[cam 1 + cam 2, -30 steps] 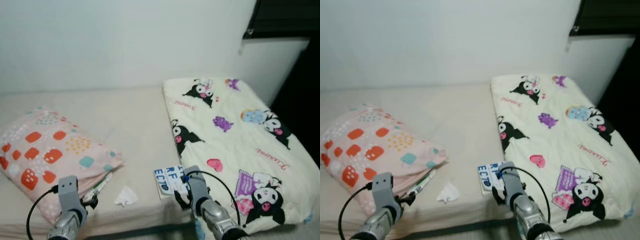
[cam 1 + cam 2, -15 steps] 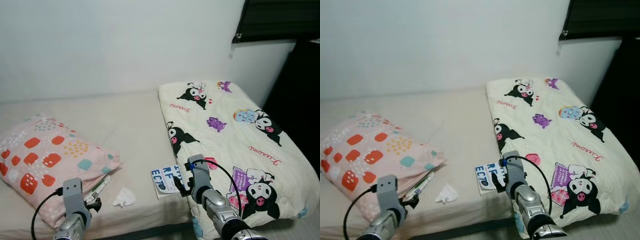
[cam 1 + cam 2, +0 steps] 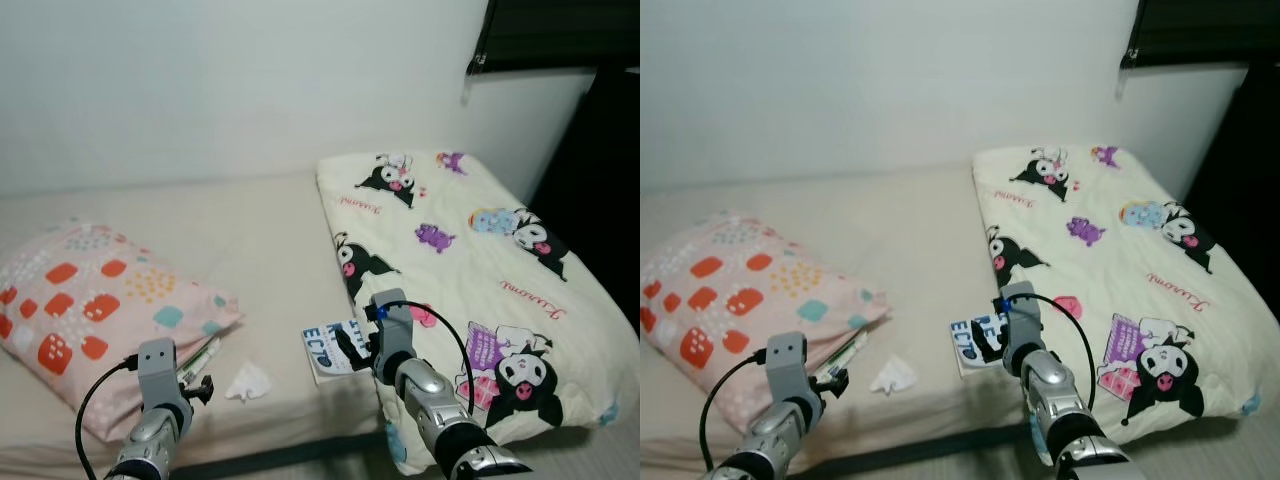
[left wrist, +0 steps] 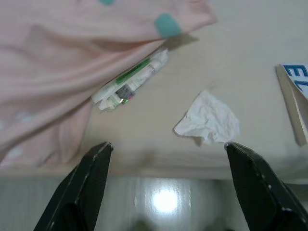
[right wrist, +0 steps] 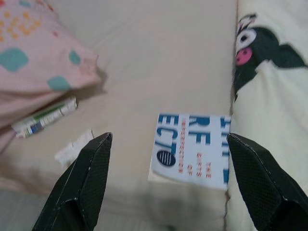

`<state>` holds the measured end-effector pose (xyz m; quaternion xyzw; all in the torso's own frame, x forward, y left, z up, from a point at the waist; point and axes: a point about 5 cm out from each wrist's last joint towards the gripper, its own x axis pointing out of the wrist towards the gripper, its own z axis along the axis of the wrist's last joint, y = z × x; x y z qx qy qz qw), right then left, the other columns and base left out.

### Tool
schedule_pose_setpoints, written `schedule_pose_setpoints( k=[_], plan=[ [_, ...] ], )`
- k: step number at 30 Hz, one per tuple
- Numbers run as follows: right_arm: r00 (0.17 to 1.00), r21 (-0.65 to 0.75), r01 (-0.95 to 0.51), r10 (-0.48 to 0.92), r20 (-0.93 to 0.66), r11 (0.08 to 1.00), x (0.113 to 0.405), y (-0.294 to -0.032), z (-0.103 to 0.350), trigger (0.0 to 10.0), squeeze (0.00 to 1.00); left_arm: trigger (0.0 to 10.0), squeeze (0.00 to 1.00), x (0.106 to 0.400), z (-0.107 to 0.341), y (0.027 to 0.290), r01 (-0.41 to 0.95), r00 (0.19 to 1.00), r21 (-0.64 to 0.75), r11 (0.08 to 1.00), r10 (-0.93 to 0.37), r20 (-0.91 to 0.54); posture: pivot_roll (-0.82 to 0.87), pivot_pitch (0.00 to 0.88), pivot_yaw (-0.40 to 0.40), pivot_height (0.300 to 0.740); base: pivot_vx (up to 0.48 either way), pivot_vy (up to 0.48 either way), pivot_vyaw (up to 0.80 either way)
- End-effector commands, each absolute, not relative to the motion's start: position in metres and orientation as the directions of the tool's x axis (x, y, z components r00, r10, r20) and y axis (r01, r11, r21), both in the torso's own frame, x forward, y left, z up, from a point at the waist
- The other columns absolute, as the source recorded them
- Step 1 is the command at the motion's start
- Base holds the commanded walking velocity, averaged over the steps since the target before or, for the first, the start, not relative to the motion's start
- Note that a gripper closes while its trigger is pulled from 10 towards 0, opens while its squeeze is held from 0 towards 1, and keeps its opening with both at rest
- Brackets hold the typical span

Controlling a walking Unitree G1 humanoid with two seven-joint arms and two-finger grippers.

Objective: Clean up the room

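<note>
A crumpled white tissue (image 3: 247, 380) lies near the bed's front edge, with a green-and-white tube (image 3: 200, 358) beside it, half under the pink patterned pillow (image 3: 95, 310). A white book with blue letters (image 3: 328, 350) rests against the folded cartoon-print blanket (image 3: 470, 270). My left gripper (image 3: 196, 387) is open, low at the mattress edge, short of the tissue (image 4: 208, 120) and tube (image 4: 130, 82). My right gripper (image 3: 352, 350) is open and hovers over the near end of the book (image 5: 192, 144). Nothing is held between either pair of fingers.
The beige mattress (image 3: 250, 250) runs back to a white wall. The blanket covers its right side, the pillow its left front. A dark window blind (image 3: 540, 35) and dark furniture stand at the right. Glossy floor (image 4: 163, 202) lies below the bed edge.
The camera has shifted a little. The right gripper has risen a little, still over the book's near edge, and the left is closer to the tube and tissue.
</note>
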<state>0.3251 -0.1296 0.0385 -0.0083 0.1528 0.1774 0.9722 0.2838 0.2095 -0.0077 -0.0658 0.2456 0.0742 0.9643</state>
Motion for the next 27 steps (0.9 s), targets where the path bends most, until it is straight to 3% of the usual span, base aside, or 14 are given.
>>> schedule_pose_setpoints(
  k=[1, 13, 19, 27],
  plan=[
    [0.892, 0.043, -0.341, 0.338, -0.301, 0.939, 0.324, -0.129, 0.037, 10.0, 0.0, 10.0, 0.0, 0.287, -0.005, 0.208, -0.137, 0.878, -0.062, 0.989, 0.093, -0.47, -0.16, 0.069, 0.011, 0.62, 0.0, 0.0, 0.0],
    [0.907, 0.037, -0.285, 0.282, -0.312, 0.958, 0.322, -0.142, 0.035, 10.0, 0.0, 10.0, 0.0, 0.314, 0.023, 0.188, -0.002, 0.939, 0.055, 0.998, 0.021, -0.344, -0.18, 0.075, 0.022, 0.575, 0.0, 0.0, 0.0],
    [0.914, 0.045, -0.263, 0.264, -0.308, 0.964, 0.32, -0.146, 0.033, 10.0, 0.0, 10.0, 0.0, 0.337, 0.053, 0.168, 0.109, 0.975, 0.267, 0.957, -0.05, -0.216, -0.19, 0.084, 0.025, 0.545, 0.0, 0.0, 0.0],
    [0.921, 0.045, -0.259, 0.26, -0.29, 0.965, 0.316, -0.146, 0.032, 10.0, 0.0, 10.0, 0.0, 0.352, 0.071, 0.162, 0.12, 0.982, 0.382, 0.917, -0.052, -0.183, -0.23, 0.111, 0.039, 0.51, 0.0, 0.0, 0.0]
  ],
)
